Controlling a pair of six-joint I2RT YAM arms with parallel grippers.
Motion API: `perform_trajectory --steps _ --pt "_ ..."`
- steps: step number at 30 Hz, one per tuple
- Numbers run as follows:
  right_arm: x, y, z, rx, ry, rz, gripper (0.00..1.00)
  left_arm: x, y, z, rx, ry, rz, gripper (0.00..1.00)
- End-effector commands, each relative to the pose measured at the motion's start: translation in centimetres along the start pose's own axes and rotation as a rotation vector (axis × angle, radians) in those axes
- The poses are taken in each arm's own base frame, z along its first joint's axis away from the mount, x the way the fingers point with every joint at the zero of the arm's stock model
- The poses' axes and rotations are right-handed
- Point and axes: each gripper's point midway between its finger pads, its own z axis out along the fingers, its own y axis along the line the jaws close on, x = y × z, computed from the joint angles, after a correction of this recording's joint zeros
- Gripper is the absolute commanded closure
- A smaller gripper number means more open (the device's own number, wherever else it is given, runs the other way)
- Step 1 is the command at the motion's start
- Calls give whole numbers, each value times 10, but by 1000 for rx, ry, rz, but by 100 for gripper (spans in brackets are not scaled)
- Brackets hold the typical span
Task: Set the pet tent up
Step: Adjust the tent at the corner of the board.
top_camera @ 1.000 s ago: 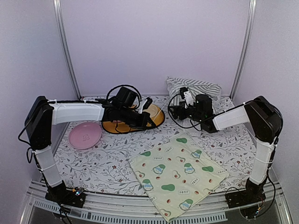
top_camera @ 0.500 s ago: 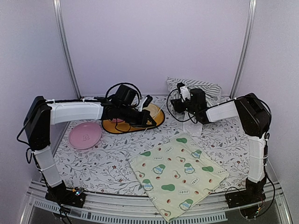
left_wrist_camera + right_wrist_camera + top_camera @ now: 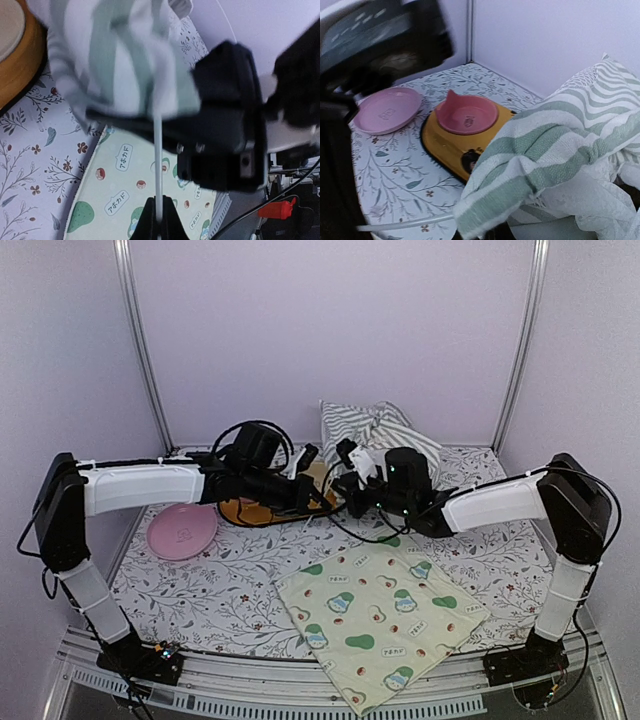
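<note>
Top view, tent [image 3: 375,430]: bunched at far centre, just beyond both grippers.
Top view, arms: left gripper [image 3: 305,485] and right gripper [image 3: 350,480] meet by the right end of the bowl [image 3: 250,512]; mat [image 3: 380,615] near.
Left wrist, left gripper: pinched together on a thin white pole [image 3: 157,165] that runs into the tent.
Right wrist, right gripper: fingers hidden under striped fabric, closed on the tent; plate [image 3: 387,110] left of the bowl.

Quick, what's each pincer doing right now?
Left pincer: closed, pinching the pet tent's thin white pole.
Right pincer: closed on the tent's striped fabric.
</note>
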Motion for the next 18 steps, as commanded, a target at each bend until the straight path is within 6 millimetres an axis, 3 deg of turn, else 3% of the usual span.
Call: perform_trajectory --steps 1,5,12,15,18 --pt "32 92 -24 -225 11 -6 100 3 -9 -10 17 -43 -29 100" --pt "75 105 -35 -271 78 130 100 9 1 -12 2 -77 -49 100" --pt "114 136 -48 -345 166 229 100 -3 12 0 -6 -161 -43 100" --pt "118 136 -52 -341 185 266 100 -3 17 6 -10 -175 -47 100" --pt "109 127 -54 -309 168 278 100 -1 19 10 -9 -186 -45 100"
